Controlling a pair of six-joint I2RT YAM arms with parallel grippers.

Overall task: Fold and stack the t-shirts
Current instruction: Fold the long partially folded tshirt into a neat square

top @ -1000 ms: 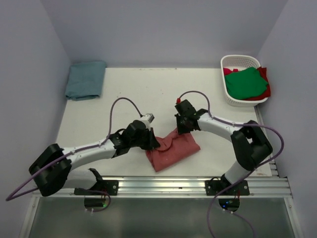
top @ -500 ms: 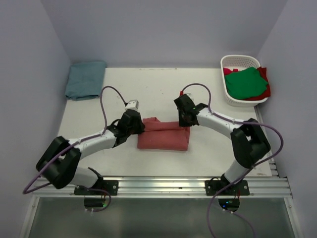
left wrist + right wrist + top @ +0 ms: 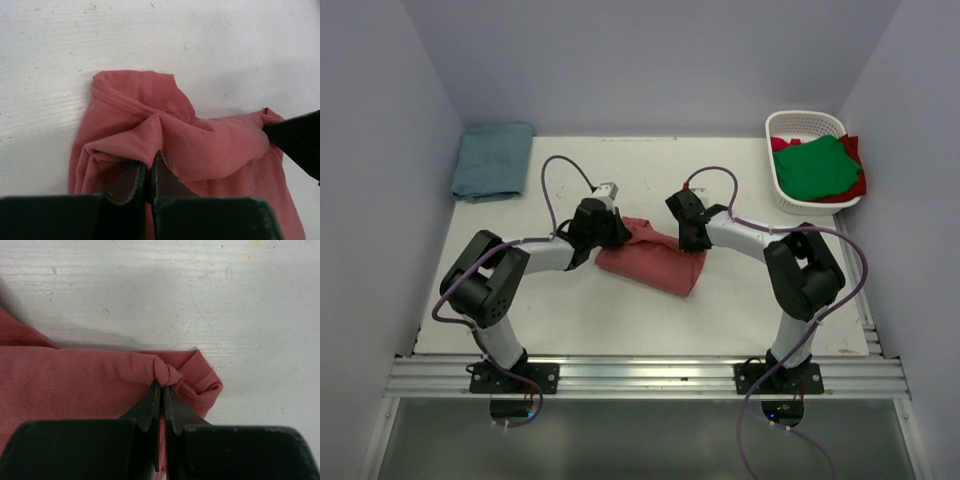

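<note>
Brick-red t-shirt point(image 3: 655, 262): is lying near the middle of the desk as a part-folded, rumpled band, running from about 10 o'clock to 4 o'clock in the overhead view.
Left end effector point(image 3: 148, 167): is clenching a raised pleat at the band's 9 o'clock end; the cloth is tenting up over the closed fingers.
Right end effector point(image 3: 161, 390): is grasping a hemmed corner at the 3 o'clock end, with its fingers pressed together on a small twist of fabric.
Reason for the hold: both ends are probably being pinched so the band can be pulled taut and moved as one piece; the fold looks unfinished.
Teal-blue t-shirt point(image 3: 494, 160): is sitting folded at the desk's 10 o'clock corner, well apart, likely marking where the stack is going.
Green t-shirt point(image 3: 817, 167): is waiting on top of a brighter red t-shirt point(image 3: 852, 190), both spilling over the white slotted basket point(image 3: 805, 117) at 2 o'clock.
Desk point(image 3: 620, 180): is showing a white, lightly scuffed top with small marks, and a metal rail point(image 3: 650, 375) at 6 o'clock is carrying the arm bases.
Room: plain pale lavender walls point(image 3: 650, 60) are closing in the desk on three sides.
</note>
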